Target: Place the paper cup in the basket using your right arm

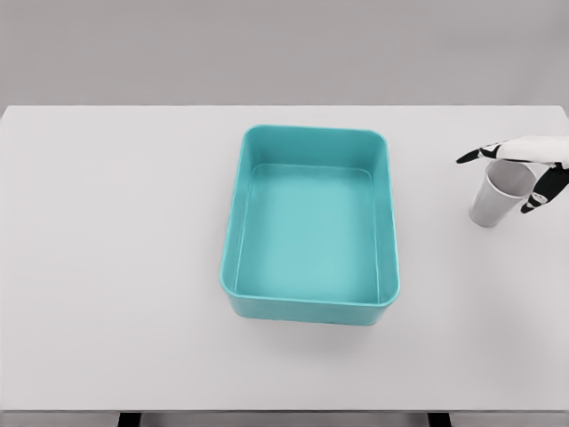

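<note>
White counter [116, 267], broad, carrying two items. Basket [233, 253]: teal, rectangular with rounded corners, open top, nothing inside, set near the counter's middle. Paper cup [494, 199]: white, tilted with its mouth leaning toward the right, base on the counter, well apart from the basket on its right side. Right hand [524, 169]: white with black fingers [471, 157], entering from the right edge, fingers spread around the cup's rim, one reaching over the top, another down the cup's right side; firm grip cannot be told.
</note>
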